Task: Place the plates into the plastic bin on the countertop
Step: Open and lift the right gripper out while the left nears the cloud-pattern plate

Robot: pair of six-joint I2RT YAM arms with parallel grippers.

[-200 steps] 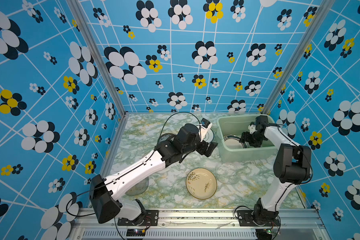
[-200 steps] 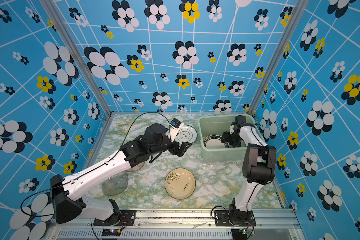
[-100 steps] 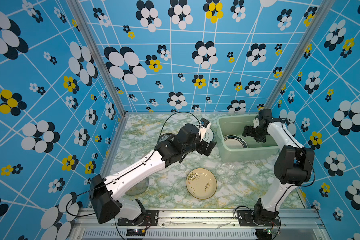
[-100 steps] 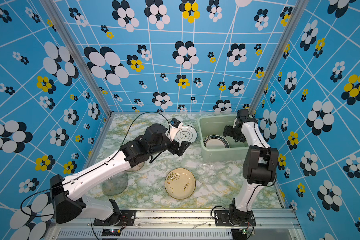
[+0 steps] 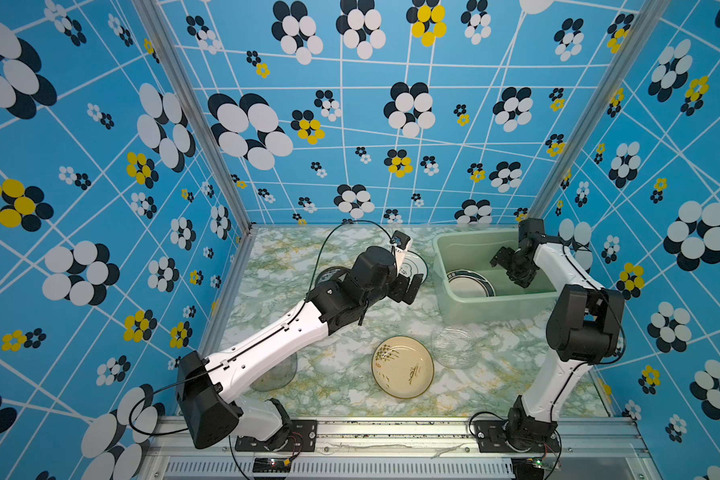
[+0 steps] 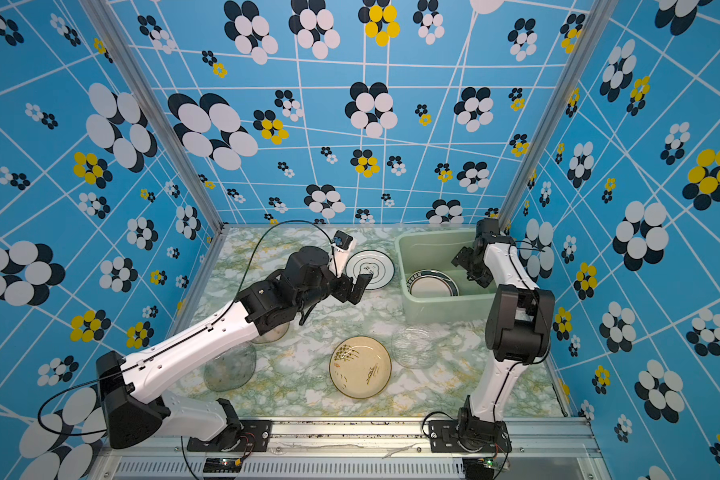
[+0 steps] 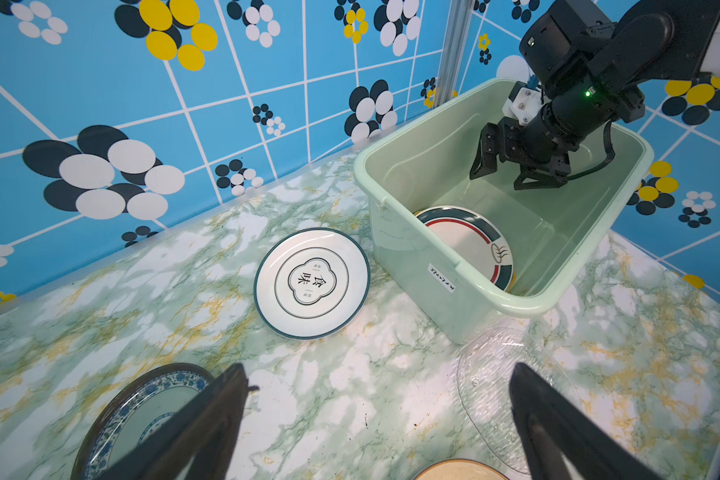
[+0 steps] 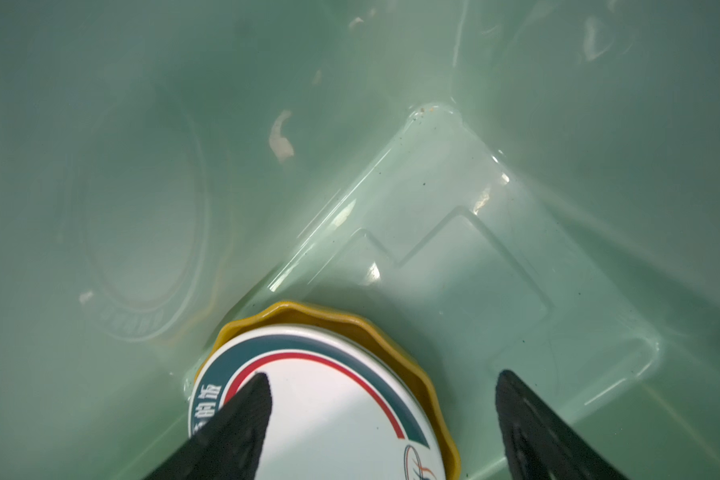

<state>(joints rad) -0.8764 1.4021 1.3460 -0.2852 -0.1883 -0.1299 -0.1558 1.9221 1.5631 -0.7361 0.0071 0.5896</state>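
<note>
Two plates [image 7: 470,245] lie stacked in the bin [image 7: 404,266], others on the countertop [image 7: 184,299]. Our right gripper [image 7: 506,178] hangs wide and empty over that pair, the left gripper [image 7: 377,374] wide near the white plate [image 7: 312,283]. We fear its flat rim may slip a shallow pinch.

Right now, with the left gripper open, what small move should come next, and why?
Probably lower the left gripper toward the near rim of the white plate: its jaws stand open and empty, and that plate lies beside the plastic bin, not in it.
</note>
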